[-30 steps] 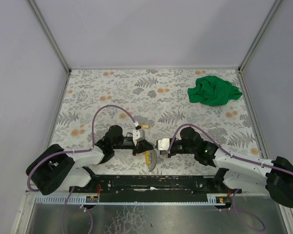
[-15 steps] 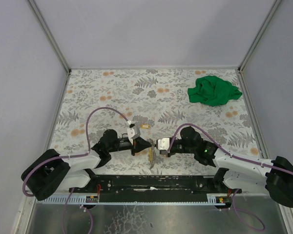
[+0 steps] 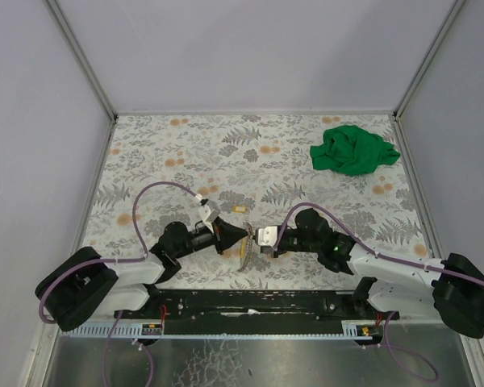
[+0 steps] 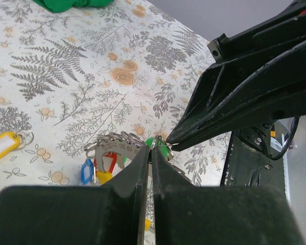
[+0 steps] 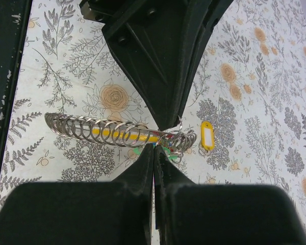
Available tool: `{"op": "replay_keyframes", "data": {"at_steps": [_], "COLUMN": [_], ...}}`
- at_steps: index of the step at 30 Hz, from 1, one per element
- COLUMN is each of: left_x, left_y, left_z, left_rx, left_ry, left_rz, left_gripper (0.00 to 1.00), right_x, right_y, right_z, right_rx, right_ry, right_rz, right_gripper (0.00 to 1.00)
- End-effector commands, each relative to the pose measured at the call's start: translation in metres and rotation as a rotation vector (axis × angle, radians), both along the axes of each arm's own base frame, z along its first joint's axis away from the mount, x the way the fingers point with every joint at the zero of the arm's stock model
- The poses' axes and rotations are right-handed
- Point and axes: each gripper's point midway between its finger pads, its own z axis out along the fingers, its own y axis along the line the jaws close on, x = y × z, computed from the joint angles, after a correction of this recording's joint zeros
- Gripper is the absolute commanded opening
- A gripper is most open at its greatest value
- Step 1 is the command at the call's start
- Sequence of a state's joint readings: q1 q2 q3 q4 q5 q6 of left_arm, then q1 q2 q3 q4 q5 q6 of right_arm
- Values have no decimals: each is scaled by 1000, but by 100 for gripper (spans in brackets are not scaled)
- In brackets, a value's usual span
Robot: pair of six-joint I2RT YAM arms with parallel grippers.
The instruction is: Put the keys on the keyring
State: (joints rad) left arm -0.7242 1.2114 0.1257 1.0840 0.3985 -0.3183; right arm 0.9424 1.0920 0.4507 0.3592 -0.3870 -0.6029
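Observation:
The keyring (image 5: 107, 131) is a long coil of silvery loops on a flat metal piece (image 4: 115, 146) with red, blue and yellow tags; it hangs between the two grippers (image 3: 244, 254). My left gripper (image 4: 152, 152) is shut on the small ring of the green-tagged key (image 4: 160, 148). My right gripper (image 5: 154, 149) is shut on the keyring's end, its tip meeting the left one (image 3: 252, 235). The yellow-tagged key (image 5: 207, 136) lies alone on the cloth just beyond them (image 3: 240, 210) and at the left of the left wrist view (image 4: 2, 145).
A crumpled green cloth (image 3: 353, 149) lies at the far right of the floral tablecloth (image 3: 185, 153). Grey walls stand on three sides. The black rail (image 3: 250, 302) of the arm bases runs along the near edge.
My left gripper has shut and turned to point right, tip to tip with the right gripper. The keyring still hangs off the cloth between them.

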Motion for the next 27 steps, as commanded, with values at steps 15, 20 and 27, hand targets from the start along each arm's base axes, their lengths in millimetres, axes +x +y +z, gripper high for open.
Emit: {"op": "replay_keyframes", "data": {"at_steps": [15, 20, 27], "left_x": [0, -6, -12], "left_y": [5, 7, 3], "left_z": [16, 7, 2], "left_rx": [-92, -1, 115], "left_ry": [-33, -83, -194], "left_rz": [50, 14, -90], "left_gripper": [18, 27, 38], "right_x": [5, 5, 1], "right_y": [2, 3, 5], "right_z": [31, 32, 30], "right_rx": [40, 16, 4], "right_ry": [-89, -93, -83], "right_rz": [-26, -9, 19], "right_gripper": [0, 0, 0]}}
